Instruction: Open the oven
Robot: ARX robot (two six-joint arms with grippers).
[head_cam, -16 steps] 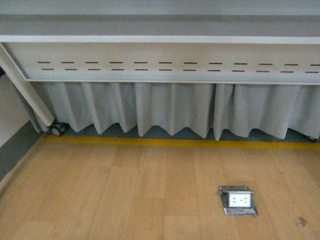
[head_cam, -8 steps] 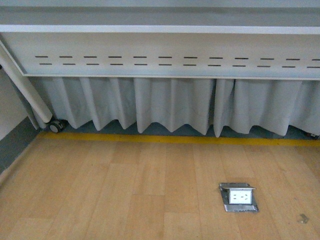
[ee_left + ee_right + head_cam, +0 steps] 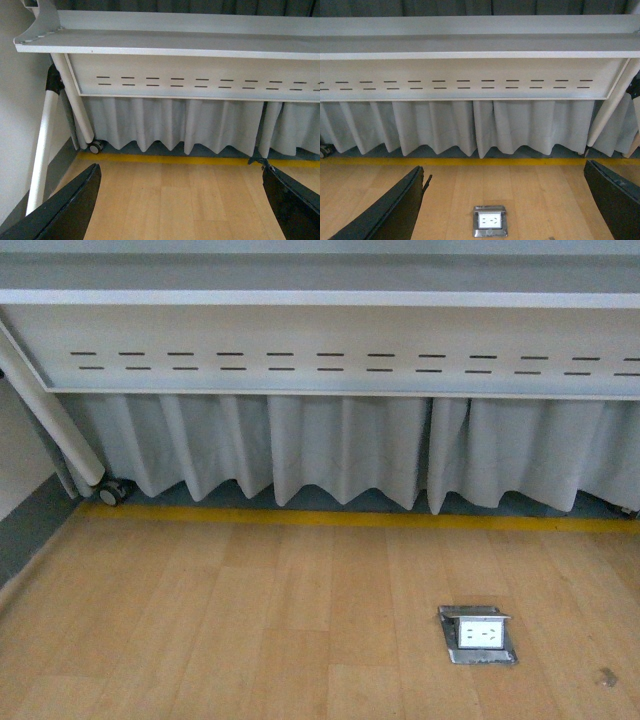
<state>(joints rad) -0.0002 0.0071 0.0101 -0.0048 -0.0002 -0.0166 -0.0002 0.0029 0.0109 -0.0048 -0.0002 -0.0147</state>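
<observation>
The oven is out of view in every frame. My left gripper (image 3: 182, 205) is open, its two black fingers (image 3: 70, 210) spread wide over bare wooden floor with nothing between them. My right gripper (image 3: 505, 205) is open too, its black fingers (image 3: 395, 212) standing either side of a metal floor socket (image 3: 490, 220). Neither arm shows in the front view.
A white table (image 3: 320, 300) with a slotted front panel (image 3: 340, 360) spans the far side, over a grey pleated curtain (image 3: 340, 450). A slanted table leg (image 3: 55, 420) ends in a caster (image 3: 112, 490) at left. A yellow floor line (image 3: 340, 519) and a floor socket (image 3: 478, 634) lie ahead.
Over the last second the front view shifted slightly, so the table, curtain and floor socket sit a little higher in the picture. Nothing in the scene itself moved.
</observation>
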